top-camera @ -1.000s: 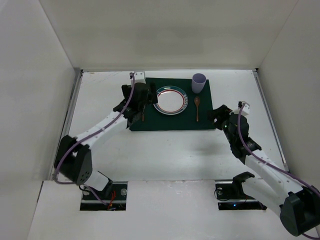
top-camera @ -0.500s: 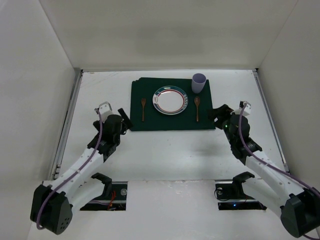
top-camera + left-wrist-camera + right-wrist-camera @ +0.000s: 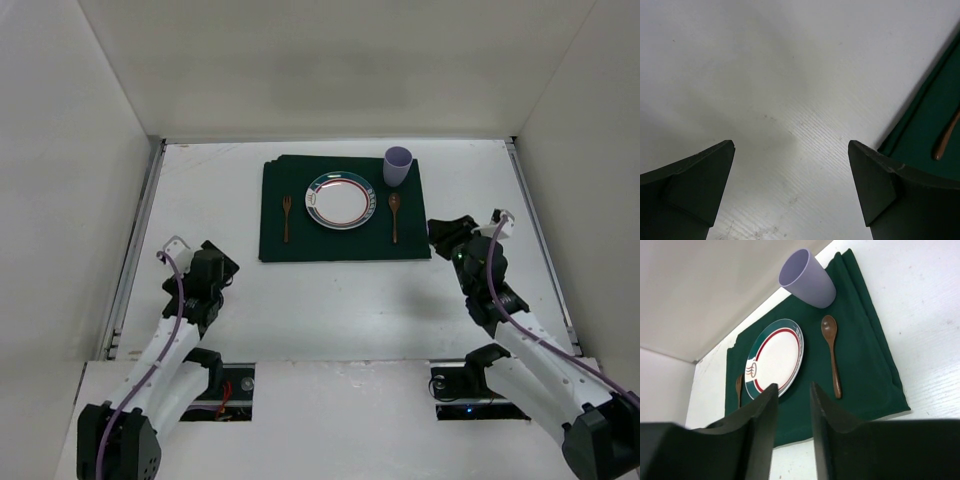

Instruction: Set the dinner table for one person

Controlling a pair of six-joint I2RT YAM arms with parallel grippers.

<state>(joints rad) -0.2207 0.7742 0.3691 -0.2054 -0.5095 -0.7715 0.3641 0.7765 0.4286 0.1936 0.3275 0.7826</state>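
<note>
Cutlery flanks the plate on the dark green placemat: the fork on one side, the spoon on the other, both handles pointing toward your arms. That layout reads as deliberate, since a diner seated at the near edge could pick up either piece directly.

Your right gripper has its jaws parted by only a narrow gap, with nothing between them. The plate lies ahead of that gap, the spoon ahead and just right of the right-hand finger, and the lilac cup farther ahead, standing at the mat's far corner beyond the spoon's bowl.

Your left gripper is released, jaws spread wide and empty. Bare white dinner table fills the space between and ahead of them. Only the mat's edge and the fork's handle show, off beyond the right-hand finger.

The plate carries nothing. What shows of the cup's inside looks empty, though its bottom is hidden.

The table itself lies under both grippers and under the whole setting. Judging by this layout, the place for one looks complete, and neither gripper is near any item.
</note>
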